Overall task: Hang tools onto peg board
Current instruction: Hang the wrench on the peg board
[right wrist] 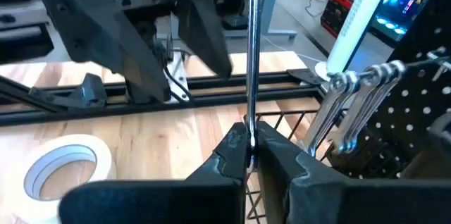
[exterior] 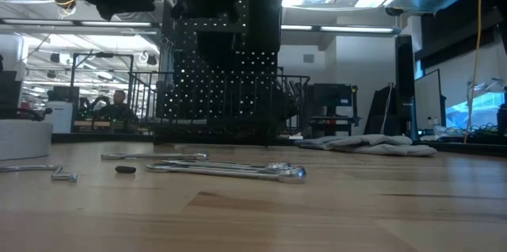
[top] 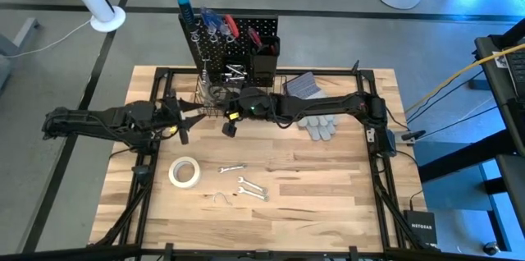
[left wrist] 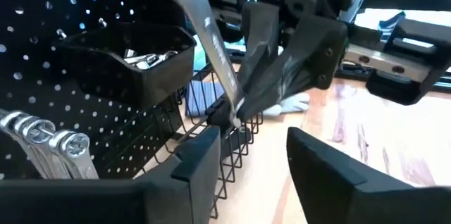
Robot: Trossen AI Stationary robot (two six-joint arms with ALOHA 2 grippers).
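Both arms meet at the far-centre of the wooden table (top: 328, 179), just in front of the peg board (top: 246, 35). The right gripper (right wrist: 250, 143) has its fingers pressed together on the lower end of a silver wrench (right wrist: 252, 55), which stands nearly upright between them. In the left wrist view the same wrench (left wrist: 208, 34) slants up and away from the right gripper's fingertips (left wrist: 232, 115), directly above the black wire basket (left wrist: 204, 122) at the board's base. The left gripper (left wrist: 250, 157) sits just beside and to the left of this point, its jaws spread and holding nothing; the wrench lies beyond its fingertips, apart from them.

More wrenches hang from a hook (right wrist: 352, 104) on the board, and a black box bin (left wrist: 134, 58) holds small silver pieces. On the near part of the table lie a white tape roll (top: 184, 171), three loose wrenches (top: 250, 187) and a small hook-shaped piece (top: 220, 199). Grey work gloves (top: 316, 125) lie to the right of the board, under the right arm.
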